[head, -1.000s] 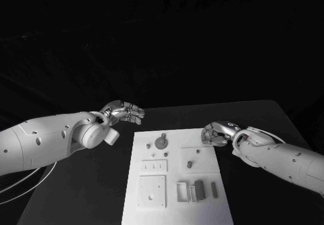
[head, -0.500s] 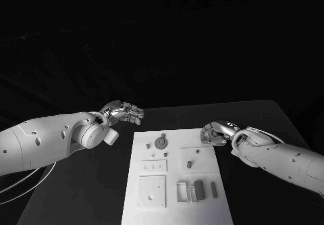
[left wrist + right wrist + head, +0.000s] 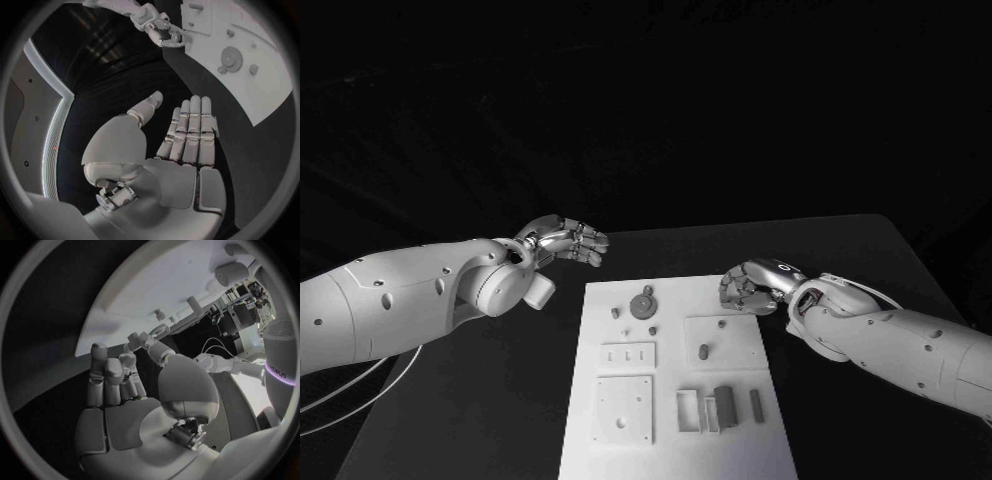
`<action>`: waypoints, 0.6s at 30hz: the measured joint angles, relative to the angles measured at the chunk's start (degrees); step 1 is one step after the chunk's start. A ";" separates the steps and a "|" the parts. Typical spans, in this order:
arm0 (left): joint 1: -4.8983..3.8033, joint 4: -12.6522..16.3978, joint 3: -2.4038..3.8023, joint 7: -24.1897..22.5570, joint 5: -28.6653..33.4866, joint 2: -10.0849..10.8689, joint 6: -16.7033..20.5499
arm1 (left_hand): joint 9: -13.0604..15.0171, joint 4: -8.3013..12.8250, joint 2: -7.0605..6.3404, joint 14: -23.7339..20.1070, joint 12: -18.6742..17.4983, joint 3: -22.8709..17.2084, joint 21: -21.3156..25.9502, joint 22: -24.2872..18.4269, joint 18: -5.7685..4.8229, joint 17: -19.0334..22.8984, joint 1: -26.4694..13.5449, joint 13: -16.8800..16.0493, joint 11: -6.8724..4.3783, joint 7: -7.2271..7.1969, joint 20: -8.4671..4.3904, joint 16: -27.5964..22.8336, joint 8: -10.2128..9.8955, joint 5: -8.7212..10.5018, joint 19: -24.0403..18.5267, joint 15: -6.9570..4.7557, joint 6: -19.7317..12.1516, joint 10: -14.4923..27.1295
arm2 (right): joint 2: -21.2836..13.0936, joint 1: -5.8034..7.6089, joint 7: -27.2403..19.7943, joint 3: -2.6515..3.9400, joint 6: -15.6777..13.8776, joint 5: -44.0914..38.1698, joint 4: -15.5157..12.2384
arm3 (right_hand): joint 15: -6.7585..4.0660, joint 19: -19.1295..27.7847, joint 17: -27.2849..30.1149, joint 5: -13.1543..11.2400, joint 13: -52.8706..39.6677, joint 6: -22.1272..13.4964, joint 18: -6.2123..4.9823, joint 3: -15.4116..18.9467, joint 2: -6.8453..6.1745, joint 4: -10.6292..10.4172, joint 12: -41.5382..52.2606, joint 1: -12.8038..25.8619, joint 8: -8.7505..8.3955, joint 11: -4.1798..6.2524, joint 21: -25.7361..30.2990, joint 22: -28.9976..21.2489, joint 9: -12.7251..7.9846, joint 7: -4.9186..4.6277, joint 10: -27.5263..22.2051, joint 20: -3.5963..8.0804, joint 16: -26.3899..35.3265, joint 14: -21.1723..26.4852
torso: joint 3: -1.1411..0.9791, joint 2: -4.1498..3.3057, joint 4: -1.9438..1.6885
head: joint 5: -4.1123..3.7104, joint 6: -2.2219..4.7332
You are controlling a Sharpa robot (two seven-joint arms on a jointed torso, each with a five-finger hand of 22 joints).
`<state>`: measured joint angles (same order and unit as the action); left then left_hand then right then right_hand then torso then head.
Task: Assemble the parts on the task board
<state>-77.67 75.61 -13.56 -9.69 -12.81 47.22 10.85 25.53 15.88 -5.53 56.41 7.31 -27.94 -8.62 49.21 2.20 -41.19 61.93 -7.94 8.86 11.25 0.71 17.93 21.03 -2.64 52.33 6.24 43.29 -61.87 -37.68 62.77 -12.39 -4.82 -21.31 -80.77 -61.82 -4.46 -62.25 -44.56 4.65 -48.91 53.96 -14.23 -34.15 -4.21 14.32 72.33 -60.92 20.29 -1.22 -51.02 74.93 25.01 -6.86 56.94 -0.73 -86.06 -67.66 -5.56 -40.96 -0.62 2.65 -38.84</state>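
Right hand (image 3: 750, 288) has crept left onto the board's (image 3: 678, 440) upper right edge, fingers apart, empty; left hand (image 3: 568, 240) idle, open too.

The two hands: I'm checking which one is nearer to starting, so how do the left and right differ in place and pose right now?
The left hand hangs over the bare table off the far-left corner of the task board; the right hand sits at the board's right edge, beside the upper parts. The left hand's fingers lie nearly straight, side by side; the right hand's fingers curl more. Both hold nothing.
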 measured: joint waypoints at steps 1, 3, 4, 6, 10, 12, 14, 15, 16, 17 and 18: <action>0.00 0.01 0.00 0.05 -0.01 0.01 0.01 | 0.05 -0.09 0.15 0.00 0.00 0.10 0.00 0.01 0.00 0.00 -0.15 0.00 -0.17 0.00 0.00 0.00 0.00 0.00 0.00 0.00 0.00 -0.16 | -0.12 0.00 0.17 0.02 -0.06 0.00 -0.54 | 0.00 0.00 0.00 0.00 0.00 0.00 -0.01 0.00 0.00 0.00 0.00 0.00 0.00 0.00 0.00 0.00 0.00 0.00 0.00 0.00 0.00 0.00 | 0.00 0.01 -0.01 | 0.01 0.01; 0.00 0.04 0.00 0.15 -0.01 0.03 0.04 | 0.06 -0.09 0.26 0.00 0.00 0.09 0.00 0.07 0.00 -0.10 -0.26 -0.07 -0.18 0.00 0.00 0.00 0.00 0.00 0.00 0.00 0.00 -0.17 | -0.30 0.01 0.43 0.06 -0.11 0.06 -1.33 | 0.01 0.00 0.00 0.00 0.00 0.00 0.00 0.00 0.00 0.00 0.00 0.00 -0.01 0.00 0.00 0.00 0.01 0.00 0.00 0.00 0.00 0.00 | 0.01 0.02 -0.03 | 0.05 0.05; 0.00 0.06 0.00 0.20 -0.02 0.04 0.05 | 0.06 -0.09 0.26 0.00 0.00 0.10 0.00 0.07 -0.01 -0.12 -0.26 -0.07 -0.15 0.00 -0.02 0.00 0.00 0.00 0.02 0.00 0.00 -0.20 | -0.41 0.02 0.57 0.10 -0.12 0.12 -1.77 | 0.02 0.00 0.00 0.00 0.00 0.00 0.00 0.00 0.00 0.00 0.00 0.00 -0.01 0.00 0.00 0.00 0.02 0.00 0.00 0.00 0.00 0.00 | 0.04 0.02 -0.06 | 0.07 0.06; 0.00 0.10 -0.01 0.32 -0.02 0.07 0.09 | 0.12 -0.23 0.26 0.20 0.00 0.23 0.00 0.12 -0.06 -0.23 -0.26 -0.12 -0.14 0.00 -0.21 0.00 0.00 0.00 0.21 -0.20 0.00 -0.53 | -0.58 0.08 0.89 0.23 -0.14 0.30 -2.76 | 0.01 0.00 0.00 0.00 0.00 0.00 0.00 0.00 0.00 0.00 0.00 0.00 -0.02 0.00 0.00 0.00 0.02 0.00 0.00 0.00 0.00 -0.07 | 0.04 0.04 -0.09 | 0.10 0.09; 0.00 0.15 -0.02 0.66 -0.04 0.11 0.14 | 0.19 -0.37 0.49 0.72 0.00 0.37 0.00 0.23 -0.14 -0.46 -0.55 -0.26 -0.49 0.00 -0.43 0.00 0.00 0.00 0.43 -0.30 0.00 -0.89 | -0.52 0.55 1.62 0.41 -0.14 0.97 -4.93 | -0.09 0.00 0.00 0.00 0.04 0.00 0.00 0.00 0.00 0.00 0.00 0.00 -0.06 0.00 -0.22 0.00 0.04 0.00 0.00 -0.01 0.00 -0.25 | 0.07 0.05 -0.09 | 0.32 0.15; 0.00 0.19 -0.03 0.85 -0.05 0.11 0.19 | 0.19 -0.38 0.20 0.80 0.00 0.38 0.00 0.26 -0.44 -0.58 -0.85 -0.36 -0.42 0.01 -0.51 0.00 0.00 0.00 0.52 -0.39 0.41 -1.20 | -0.41 0.75 1.97 0.47 -0.12 1.33 -5.81 | -0.08 0.00 0.00 0.00 0.05 0.00 0.00 0.00 0.00 0.00 0.00 0.00 -0.13 0.00 -0.22 0.00 0.05 0.00 0.00 -0.01 0.01 -0.26 | 0.07 0.06 -0.09 | 0.42 0.19; 0.00 0.24 -0.03 1.19 -0.10 0.10 0.32 | 0.31 -0.77 0.37 1.13 0.06 0.53 0.00 0.37 -0.45 -0.76 -1.15 -0.56 -0.73 0.07 -0.53 0.00 0.00 0.00 0.95 -0.63 0.48 -1.85 | -0.24 0.91 2.47 0.52 -0.05 1.74 -6.84 | -0.08 -0.01 0.00 0.00 0.05 0.00 0.00 0.00 0.00 0.00 0.00 0.00 -0.18 0.00 -0.22 0.00 0.06 0.00 0.00 -0.01 0.01 -0.26 | 0.08 0.06 -0.08 | 0.52 0.25; 0.00 0.28 -0.03 1.40 -0.16 0.09 0.37 | 0.32 -1.08 0.18 1.33 0.33 0.58 0.00 0.44 -0.47 -0.87 -1.61 -0.70 -0.85 0.21 -0.61 0.00 0.00 0.00 1.03 -0.51 0.62 -2.29 | -0.12 0.98 2.76 0.55 0.00 1.91 -7.28 | -0.08 -0.01 0.00 0.00 0.05 0.00 -0.01 0.00 0.00 0.00 0.00 0.00 -0.18 0.00 -0.22 0.00 0.06 -0.01 0.00 -0.01 0.01 -0.26 | 0.08 0.05 -0.07 | 0.54 0.28; 0.00 0.34 -0.03 1.68 -0.26 0.08 0.40 | 0.32 -1.25 0.00 1.33 0.45 0.76 0.00 0.44 -0.45 -0.95 -1.80 -0.81 -1.02 0.03 -0.61 0.00 0.00 0.00 1.03 -0.51 0.80 -2.47 | 0.03 1.05 3.07 0.56 0.06 2.06 -7.72 | -0.08 -0.01 0.00 0.00 0.05 0.00 0.00 0.00 0.00 0.00 0.00 0.00 -0.18 0.00 -0.22 0.00 0.06 -0.01 0.00 -0.01 0.01 -0.27 | 0.08 0.05 -0.07 | 0.57 0.32; -0.01 0.48 -0.03 2.25 -0.52 0.07 0.44 | 0.39 -1.66 0.06 1.55 0.45 0.82 0.00 0.53 -0.42 -1.06 -2.40 -0.94 -1.23 -0.04 -0.71 0.00 0.00 0.00 1.36 -0.73 0.87 -2.67 | 0.28 1.14 3.59 0.61 0.19 2.26 -8.33 | -0.07 -0.01 0.00 0.00 0.05 0.00 0.00 0.00 0.01 0.00 0.00 0.01 -0.19 0.00 -0.22 0.00 0.06 -0.01 0.00 -0.01 0.01 -0.27 | 0.08 0.05 -0.07 | 0.59 0.35; -0.01 0.59 -0.04 2.78 -0.80 0.06 0.46 | 0.43 -2.08 0.04 1.76 0.74 1.06 0.00 0.64 -0.25 -1.24 -3.15 -1.10 -1.29 -0.06 -0.83 0.00 0.00 0.00 1.66 -0.91 0.92 -3.13 | 0.50 1.21 4.04 0.66 0.33 2.39 -8.82 | -0.07 -0.01 0.01 0.00 0.05 0.00 0.00 0.00 0.14 0.00 0.00 0.14 -0.21 0.00 -0.22 0.00 0.06 -0.01 0.00 -0.02 0.01 -0.27 | 0.07 0.05 -0.07 | 0.62 0.38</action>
<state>-77.69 76.20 -13.60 -6.91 -13.61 47.28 11.30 25.96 13.81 -5.50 58.18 8.05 -26.88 -8.62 49.86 1.95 -42.42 58.78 -9.04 7.57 11.19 -0.12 17.93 21.03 -2.64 54.00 5.33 44.21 -65.00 -37.19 63.98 -8.36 -4.17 -20.98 -78.38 -70.63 -4.53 -62.26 -44.55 4.65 -48.86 53.95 -14.24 -34.15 -4.07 14.32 72.33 -60.78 20.07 -1.23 -51.24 74.93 25.07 -6.87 56.94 -0.74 -86.05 -67.93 -5.49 -40.91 -0.69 3.26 -38.46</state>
